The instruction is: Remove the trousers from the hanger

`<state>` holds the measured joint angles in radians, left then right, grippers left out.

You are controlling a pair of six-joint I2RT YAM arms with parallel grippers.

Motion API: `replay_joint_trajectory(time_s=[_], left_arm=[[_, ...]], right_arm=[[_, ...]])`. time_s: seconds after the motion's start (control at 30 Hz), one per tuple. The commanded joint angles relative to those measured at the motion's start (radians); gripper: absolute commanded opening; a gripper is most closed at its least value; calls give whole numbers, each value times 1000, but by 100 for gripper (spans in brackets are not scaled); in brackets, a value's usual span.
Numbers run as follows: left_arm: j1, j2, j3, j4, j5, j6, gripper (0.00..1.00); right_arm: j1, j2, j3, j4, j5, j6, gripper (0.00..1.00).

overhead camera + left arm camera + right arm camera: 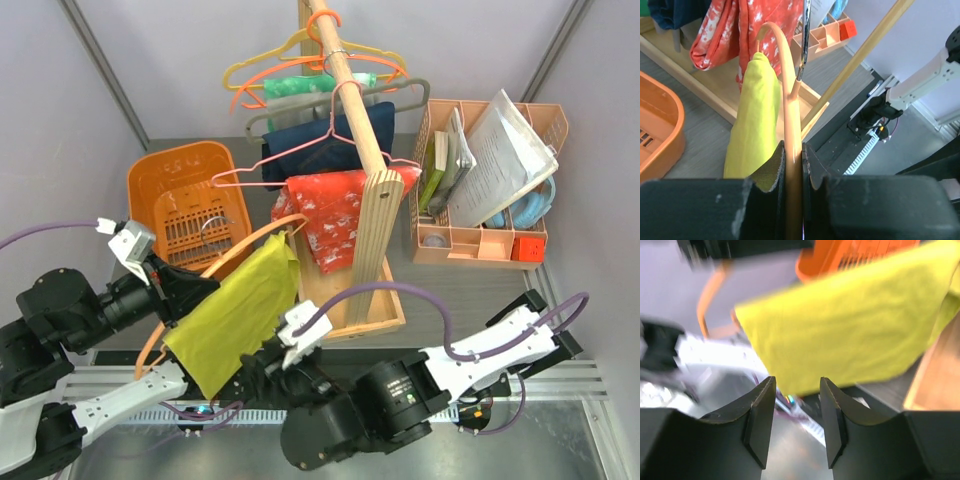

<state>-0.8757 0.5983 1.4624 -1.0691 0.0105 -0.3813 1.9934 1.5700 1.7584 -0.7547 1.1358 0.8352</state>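
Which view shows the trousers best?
Top external: the trousers hang broadside over the hanger, with nearly all the cloth visible. Left wrist sees them edge-on beside the hanger's bar. Right wrist shows most of their broad side, a little blurred, beyond the open right gripper.

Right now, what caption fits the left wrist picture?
Left hand clamps the peach hanger, yellow-green trousers hanging alongside.

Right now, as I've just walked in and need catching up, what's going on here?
The left gripper is shut on the peach hanger, holding it up with the yellow-green trousers draped over it. The right gripper is open close by the trousers' lower edge, with nothing between its jaws. The trousers are not yet off the hanger.
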Motion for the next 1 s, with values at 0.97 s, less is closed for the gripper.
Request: replay_joint_trajectory(time_s=[0.97], left_arm=[[1, -100, 78, 492, -17, -28, 0]], right_arm=[[-214, 324, 552, 749, 194, -453, 52]])
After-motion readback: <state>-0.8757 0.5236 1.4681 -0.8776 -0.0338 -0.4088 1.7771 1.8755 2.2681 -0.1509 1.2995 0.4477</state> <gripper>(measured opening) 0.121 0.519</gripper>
